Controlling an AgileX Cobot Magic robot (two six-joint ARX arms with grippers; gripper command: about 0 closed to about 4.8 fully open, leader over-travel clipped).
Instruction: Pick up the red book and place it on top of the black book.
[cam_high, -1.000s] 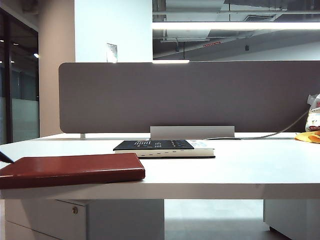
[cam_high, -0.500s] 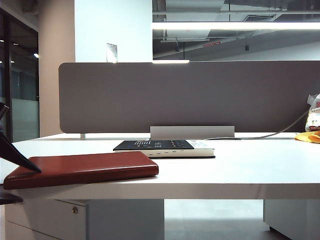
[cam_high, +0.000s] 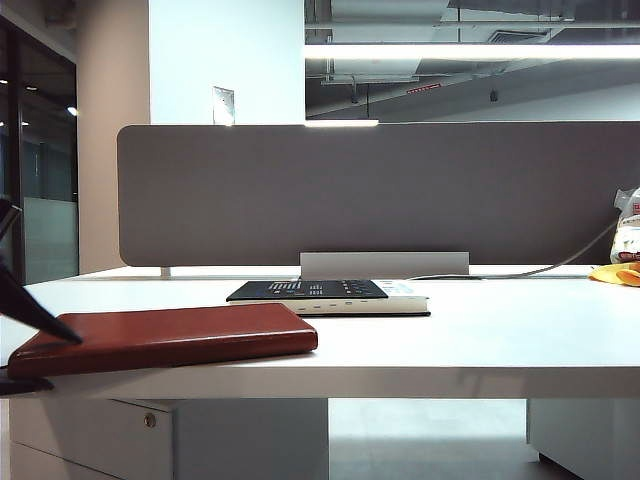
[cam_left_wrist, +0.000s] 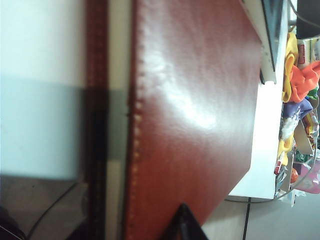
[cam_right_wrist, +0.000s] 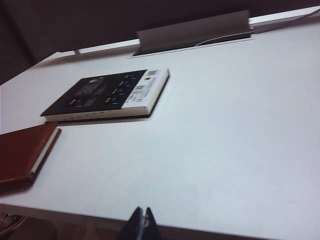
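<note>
showing, at the near left corner of the white table, my left jaws astride the outer end of the red book: one dark finger lies slanting on the cover, the other sits below the table edge under the overhanging end. whether the jaws have closed firmly on the book or only bracket it, i cannot tell. in the left wrist view the dark-red cover fills most of the field, with a single dark fingertip resting on it. the red book lies flat along the front edge of the table, its left end past the corner. my right jaws hang over the near edge of the table, fingertips pressed together and holding nothing, well apart from both books. farther back, near the middle of the table, the black book lies flat, black cover with rows of small white marks up, white page edge toward the front; it is apart from the red book. behind it stands a grey divider panel, and at the far right edge some yellow and white packaging.
</note>
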